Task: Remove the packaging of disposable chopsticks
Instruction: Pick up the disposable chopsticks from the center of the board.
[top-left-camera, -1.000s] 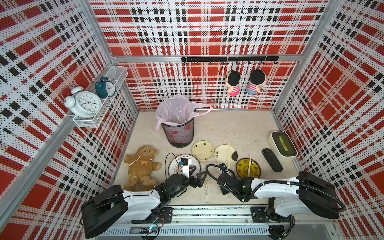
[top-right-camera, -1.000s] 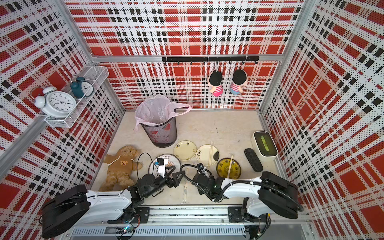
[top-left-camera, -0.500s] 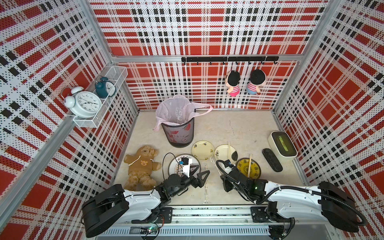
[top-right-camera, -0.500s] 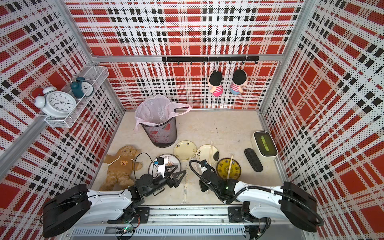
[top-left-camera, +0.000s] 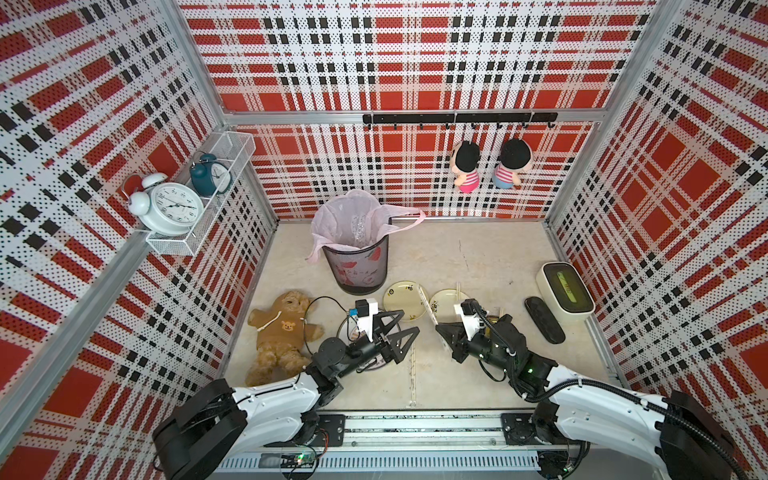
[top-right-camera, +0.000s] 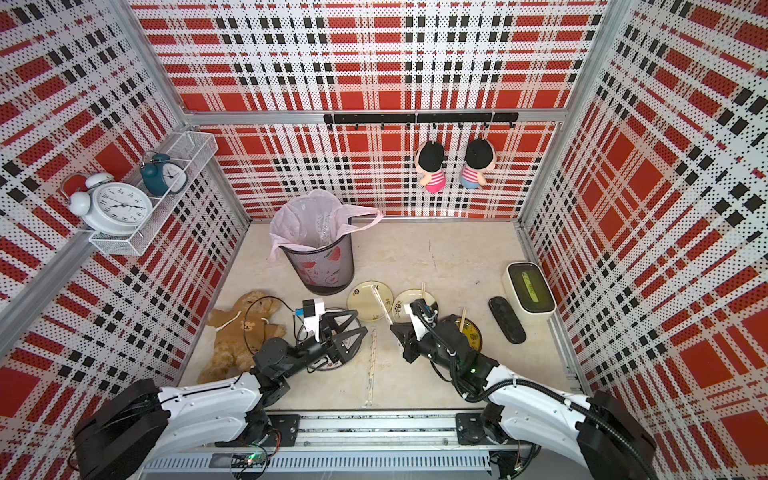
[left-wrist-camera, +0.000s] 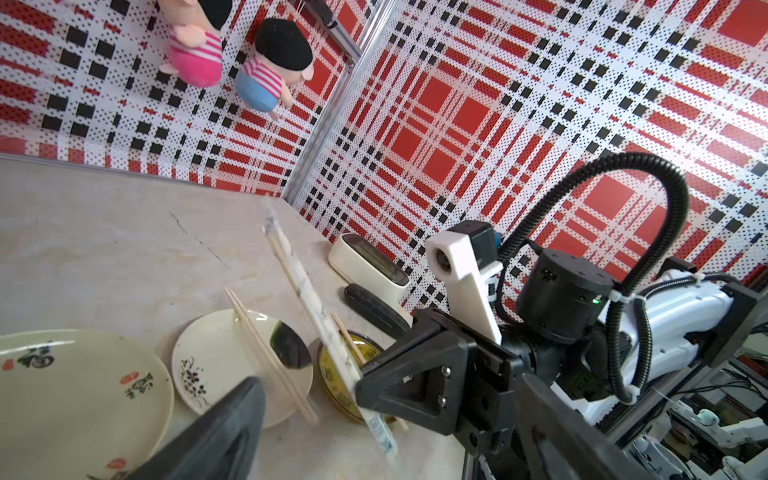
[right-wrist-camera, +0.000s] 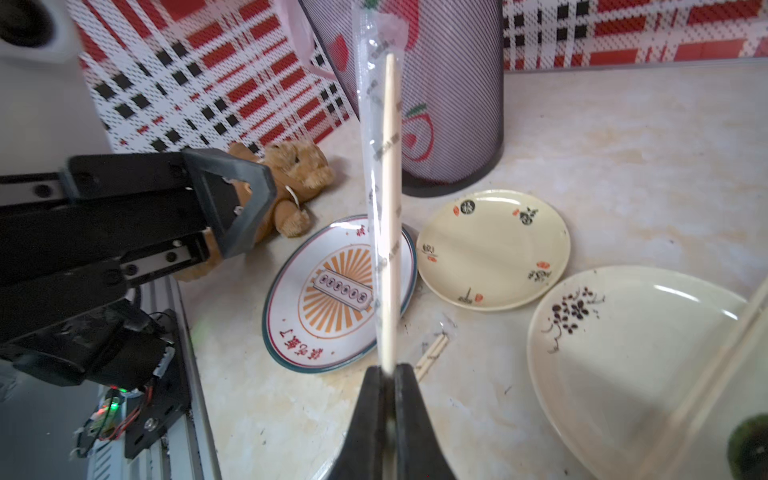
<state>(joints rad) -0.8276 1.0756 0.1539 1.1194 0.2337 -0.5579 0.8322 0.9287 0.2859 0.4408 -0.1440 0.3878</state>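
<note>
My right gripper (top-left-camera: 440, 330) (top-right-camera: 395, 328) (right-wrist-camera: 388, 370) is shut on one end of a wrapped pair of disposable chopsticks (right-wrist-camera: 390, 208). The pair slants up off the table inside its clear packaging (right-wrist-camera: 374, 124) (top-left-camera: 428, 307) (left-wrist-camera: 307, 299). My left gripper (top-left-camera: 406, 323) (top-right-camera: 360, 321) (left-wrist-camera: 386, 386) is open just left of it, its fingers (right-wrist-camera: 245, 199) apart from the sleeve. A second wrapped pair (top-left-camera: 412, 370) (top-right-camera: 371, 365) lies flat on the table between the arms. Bare chopsticks (left-wrist-camera: 266, 353) rest on a cream plate (top-left-camera: 446, 297).
A mesh bin with a pink liner (top-left-camera: 357, 257) stands behind the left arm. A teddy bear (top-left-camera: 278, 332) lies at the left. Several plates (right-wrist-camera: 492, 249) sit mid-table. A white box (top-left-camera: 565, 291) and a black remote (top-left-camera: 544, 320) are at the right.
My right gripper has risen and moved back toward the plates with the wrapped pair in it, tilting it upright. The left gripper rose too and narrowed very slightly.
</note>
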